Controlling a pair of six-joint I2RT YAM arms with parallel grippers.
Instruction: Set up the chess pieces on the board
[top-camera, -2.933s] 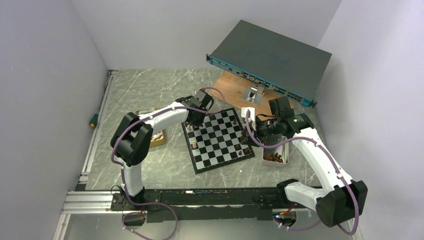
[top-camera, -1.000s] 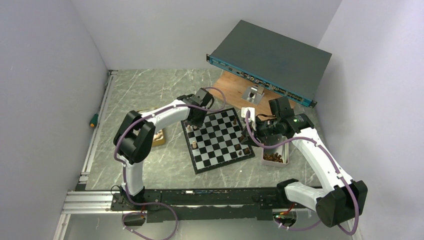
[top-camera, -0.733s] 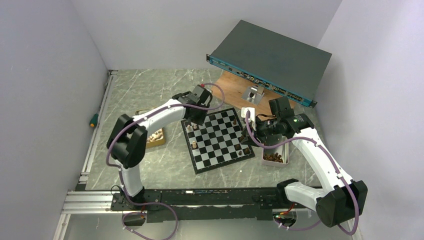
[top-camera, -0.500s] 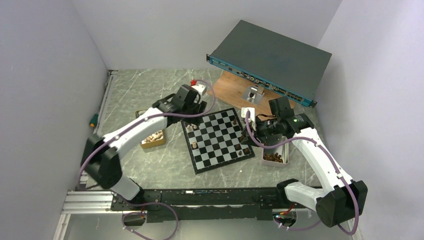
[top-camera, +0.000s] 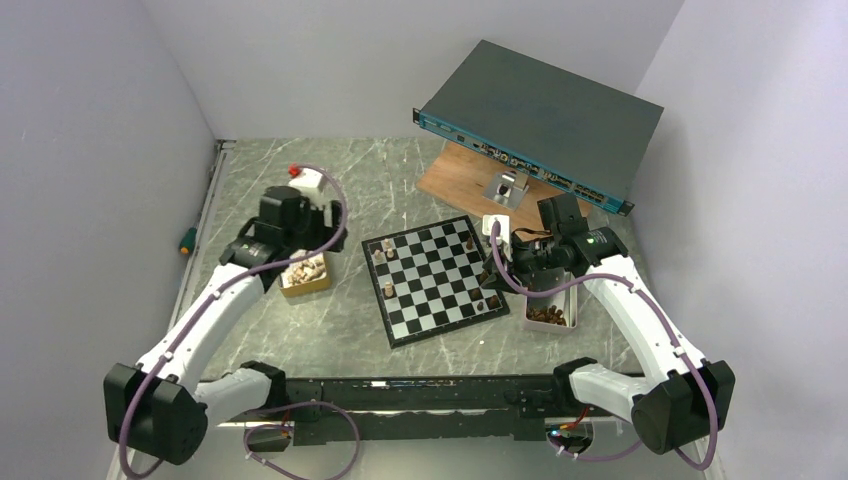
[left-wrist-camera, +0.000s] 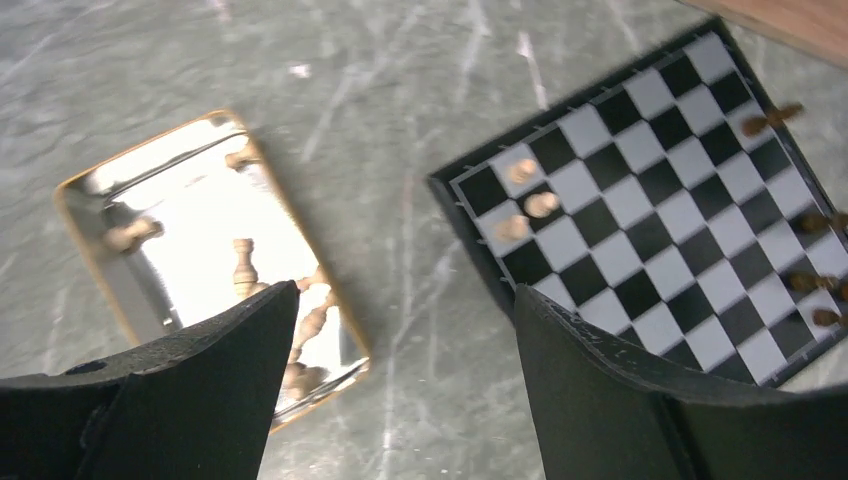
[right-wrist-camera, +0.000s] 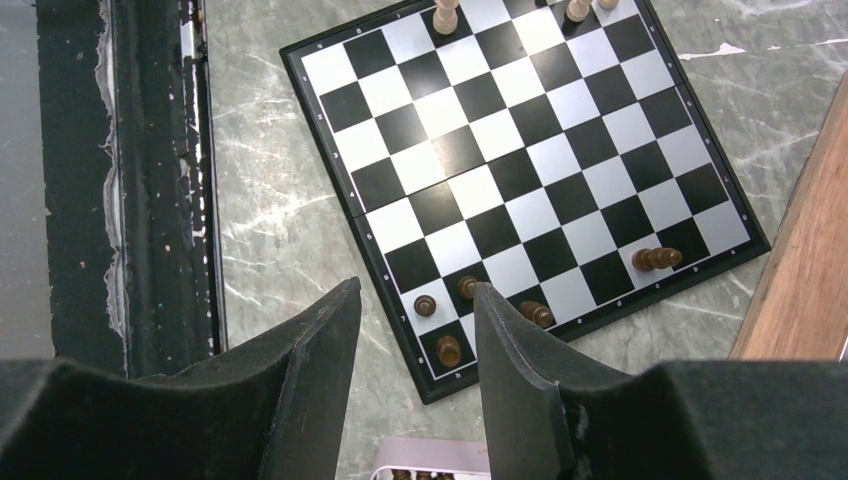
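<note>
We see left gripper (left-wrist-camera: 405, 300) wide open, empty, hovering above the gold tray (left-wrist-camera: 75, 195) of light pieces (left-wrist-camera: 243, 262). Right gripper (right-wrist-camera: 415, 290) is part open, empty, over the board (right-wrist-camera: 520, 150) edge with 5 dark pieces (right-wrist-camera: 467, 287). 4 light pieces sit on the opposite edge. Our read: early, fetch step. Next: left drops onto 1 tray piece and closes gently. No writing we can read.

The left wrist view is blurry, so the light chess pieces (left-wrist-camera: 541, 204) on the board (left-wrist-camera: 650, 200) look like smudges, and the board runs off the right edge. In the right wrist view, the small tray (right-wrist-camera: 440, 468) is cut off at the bottom.
</note>
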